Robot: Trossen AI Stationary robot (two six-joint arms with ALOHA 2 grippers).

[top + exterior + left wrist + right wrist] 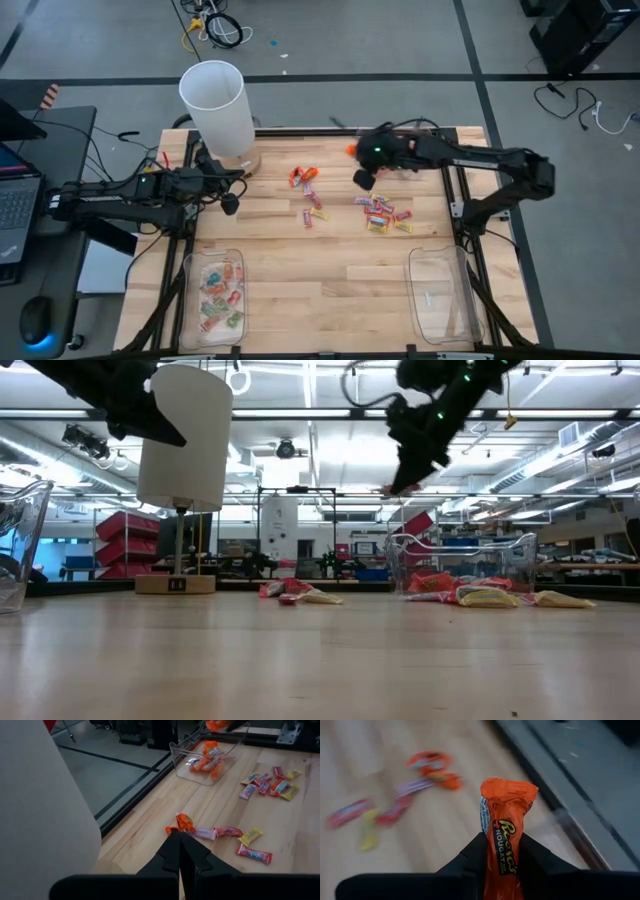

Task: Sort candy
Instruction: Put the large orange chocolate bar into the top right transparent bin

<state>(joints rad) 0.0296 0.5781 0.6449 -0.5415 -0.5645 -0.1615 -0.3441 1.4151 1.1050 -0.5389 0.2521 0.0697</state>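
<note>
Above the bench's far edge, the right gripper (502, 862) pinched an orange candy (506, 827) upright between its fingers, while the left gripper (180, 851), clenched empty, hovered near the lamp (219, 108).

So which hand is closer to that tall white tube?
The left. The left hand sits shut right beside the white tube, just below its base; the right hand is far across the table, gripping an orange candy.
</note>
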